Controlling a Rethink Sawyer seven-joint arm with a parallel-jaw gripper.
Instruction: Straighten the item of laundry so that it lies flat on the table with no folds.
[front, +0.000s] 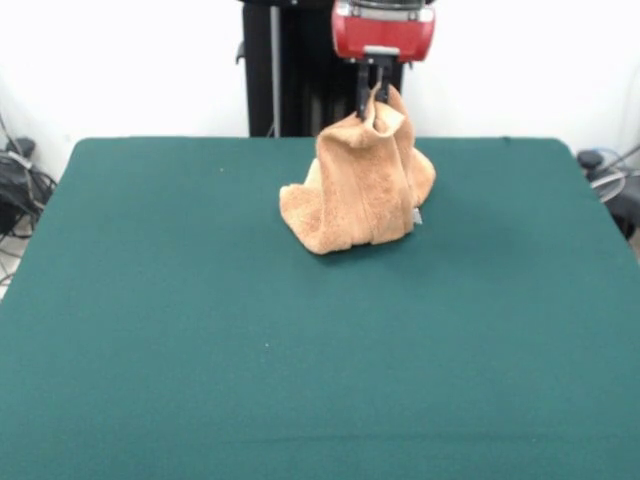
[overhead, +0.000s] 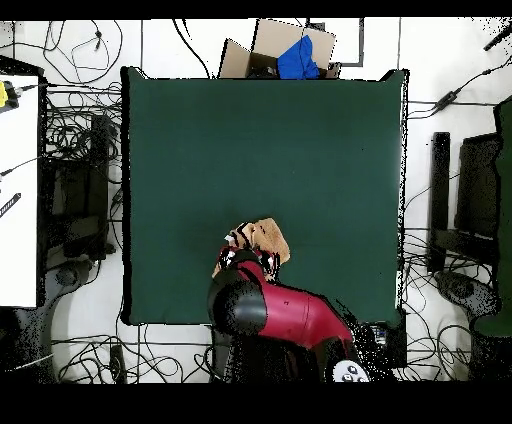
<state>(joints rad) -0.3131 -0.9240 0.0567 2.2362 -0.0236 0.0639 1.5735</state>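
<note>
The item of laundry (front: 360, 185), a light orange-tan terry towel, hangs in a tall bunched cone with vertical folds, and its lower edge rests on the table (front: 200, 330). My gripper (front: 371, 98) comes down from the red arm head and is shut on the towel's top point. A small white tag shows at the towel's lower right. In the overhead view the red and black arm (overhead: 275, 310) covers most of the item of laundry (overhead: 268, 238), and only a tan patch shows beside it on the dark green table (overhead: 300, 140). The gripper itself is hidden there.
The towel sits toward the robot's side of the green top, with wide bare felt around it. Off the table lie cables, a cardboard box with a blue cloth (overhead: 290, 52) and a white desk (overhead: 18, 190).
</note>
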